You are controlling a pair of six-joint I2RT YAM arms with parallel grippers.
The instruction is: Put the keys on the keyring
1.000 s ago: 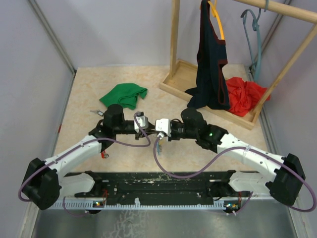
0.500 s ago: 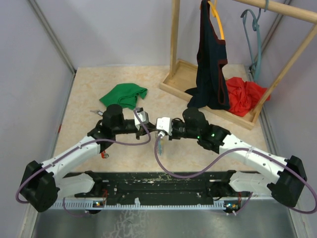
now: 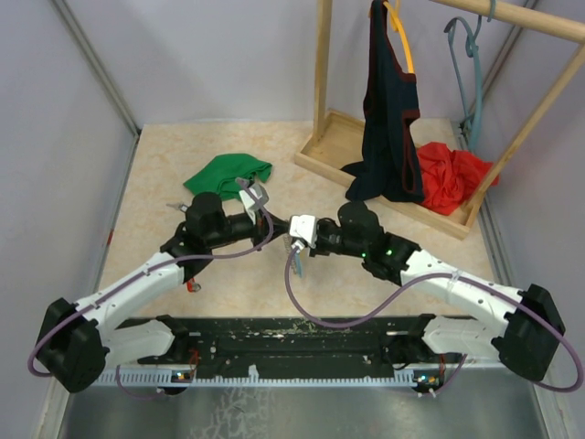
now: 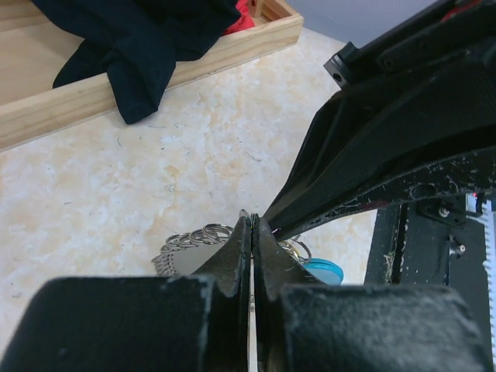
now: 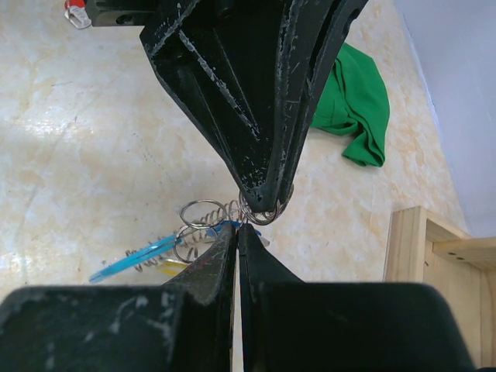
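Grippers: both mine meet tip to tip over the table (image 3: 155, 210), in front of the green cloth (image 3: 228, 174).

Left gripper (image 4: 253, 232): jaws closed, pads pressed flat together with no gap. In the right wrist view, a small metal ring loops around its tip. I cannot tell whether the wire is pinched or only hangs there.

Right gripper (image 5: 238, 236): jaws closed as well, its tip touching that same ring from below.

Keyring (image 4: 186, 242): bunched silvery coils sit just under and beside the two tips. Its light blue band (image 5: 130, 261) trails away to one side. The loop hangs clear of the table.

Keys: a yellow head (image 5: 167, 268) shows under the coils beside the band, too small to tell more. A small red item (image 5: 76, 14) lies on the table well apart from the keyring.
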